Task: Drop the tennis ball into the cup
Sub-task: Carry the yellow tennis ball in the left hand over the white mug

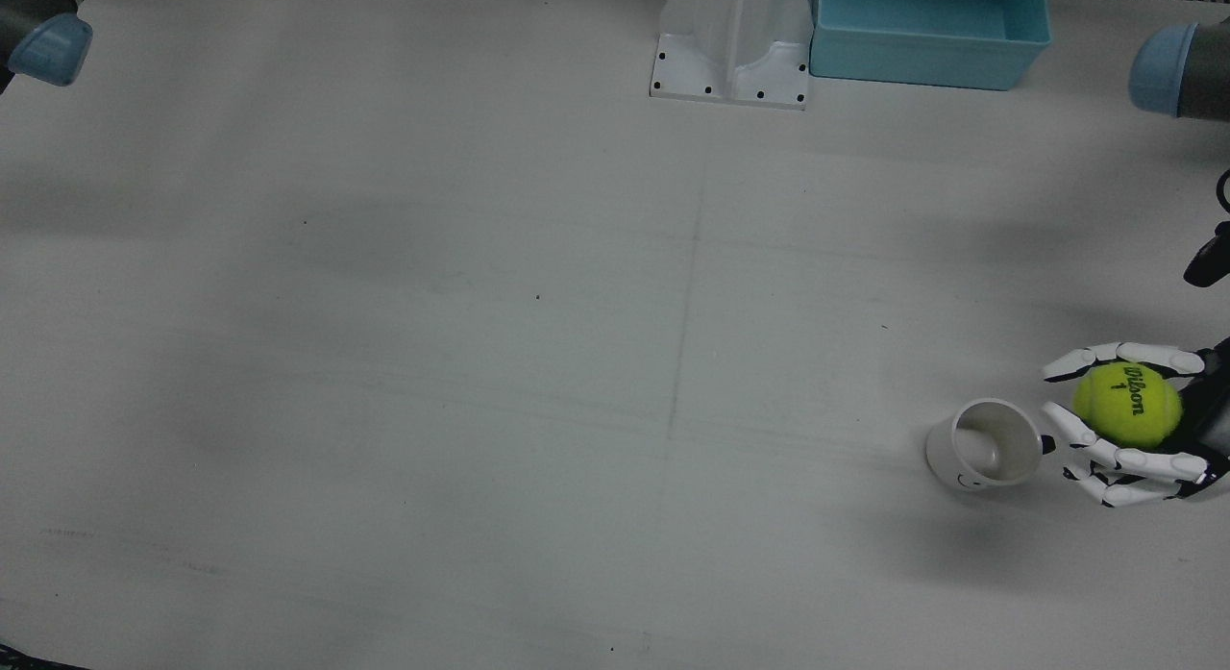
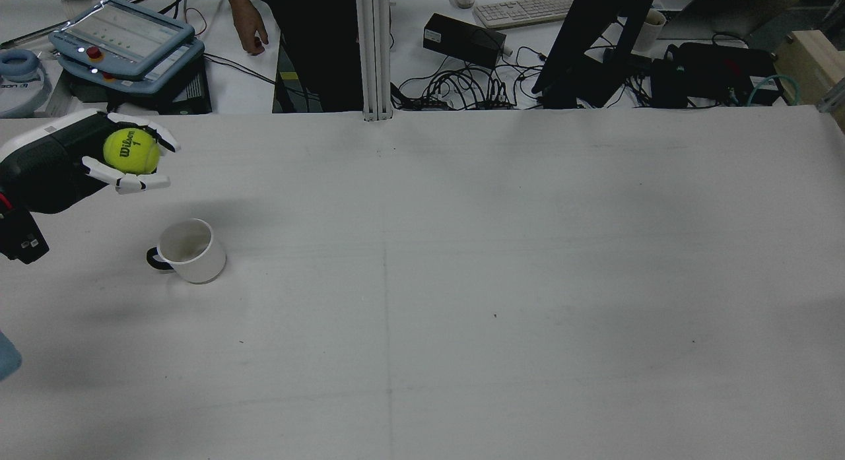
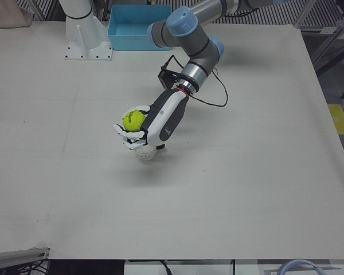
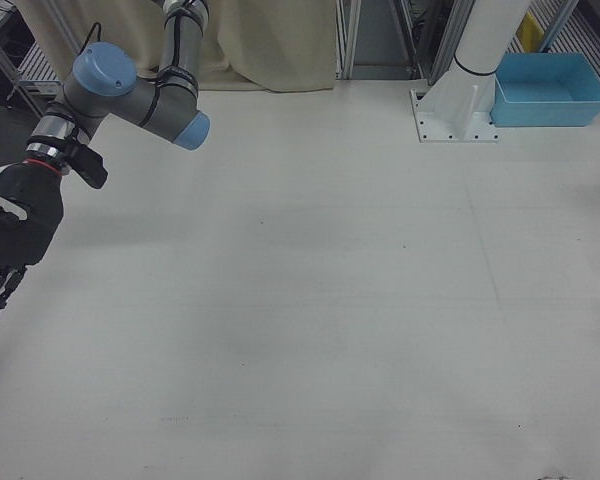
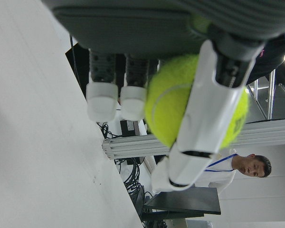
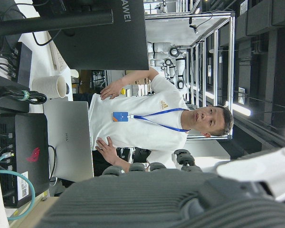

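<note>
I have the tennis ball (image 1: 1126, 404) clasped in my left hand (image 1: 1139, 430), fingers curled round it from both sides with the Wilson print facing up. In the front view the ball sits at about 2 o'clock from the cup (image 1: 985, 444), just beside its rim but not over the mouth. The cup stands upright on the tabletop (image 1: 480, 362), empty as far as I can see, with its dark handle toward the hand.

I judge this to be the carry step: ball lifted, not yet lined up. The next move calls for shifting the hand toward 8 o'clock in the front view until the ball hangs over the opening, then spreading the fingers. The mouth looks only a little wider than the ball, so centring matters, and a low release should keep it from bouncing out.

The rear view shows the ball (image 2: 131, 150) held clear above the tabletop, well apart from the cup (image 2: 190, 250); the top-down view hides that height. The left-front view nearly hides the cup (image 3: 145, 153) beneath the hand. Only the right-front view shows my right hand (image 4: 2, 262) at its 9 o'clock edge, holding nothing, its fingers loosely extended.
</note>
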